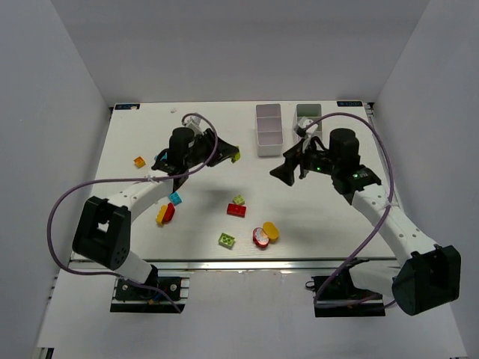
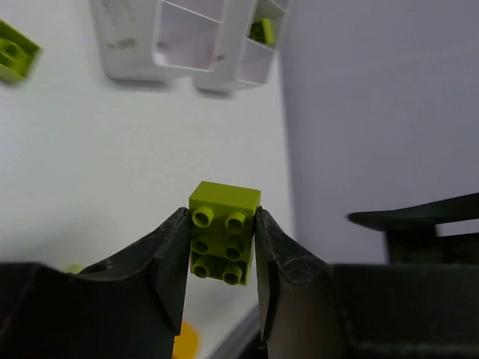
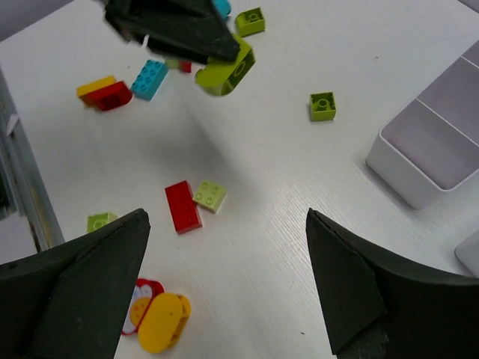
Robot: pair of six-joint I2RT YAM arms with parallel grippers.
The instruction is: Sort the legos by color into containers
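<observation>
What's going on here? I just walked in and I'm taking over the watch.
Bricks are being sorted into bins by color. The left gripper is shut on a lime brick, held above the table. The right gripper is open and empty, near the bins. One green piece lies in a bin; other bricks are loose on the table.

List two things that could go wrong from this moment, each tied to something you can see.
1. The small lime-green studded plastic brick is pinched only at the tips of the left gripper, so it may slip out mid-carry.
2. The open right gripper hangs close to the narrow white plastic bins. The arms could collide if the left one carries the brick across to them.
</observation>
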